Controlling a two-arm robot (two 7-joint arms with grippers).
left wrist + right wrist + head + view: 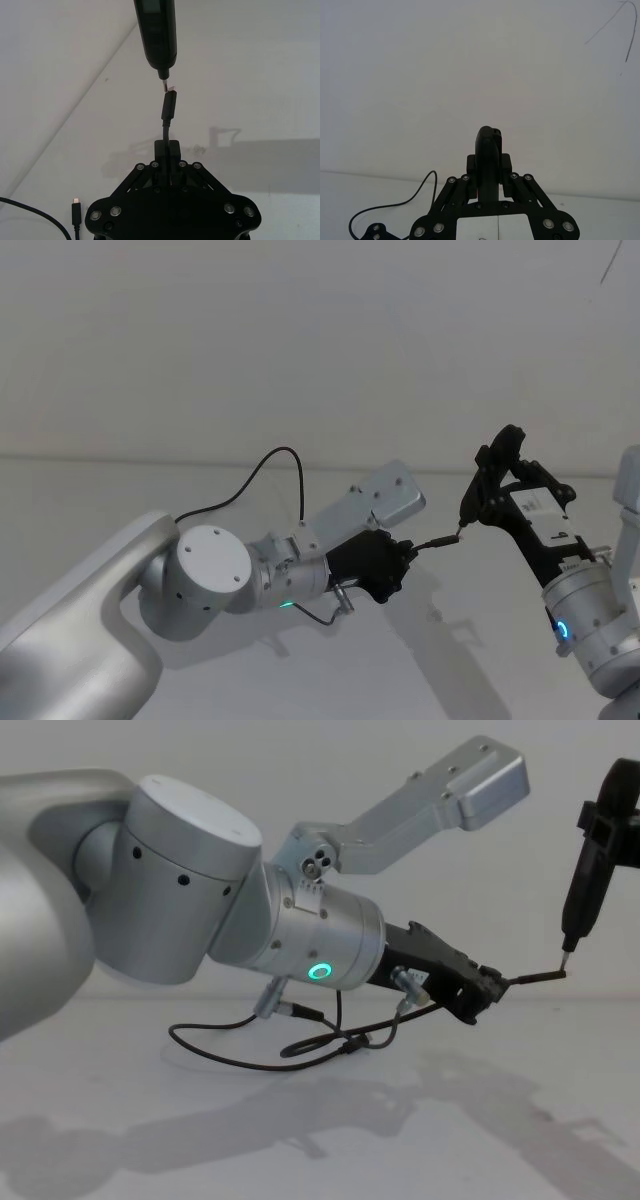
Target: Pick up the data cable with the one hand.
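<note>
Head view: left pincer (408,552) clamped on data cable (262,472) just behind plug (169,105), held off surface (300,670); silver tip apparently touching right pincer's (497,483) black tool (157,35), gripped upright.

Even, diffuse white lighting throughout. Soft grey shadows of both arms fall on the counter (560,1160), most distinct in the chest view. A green ring (319,971) glows on the left arm. No glare; focus sharp.
</note>
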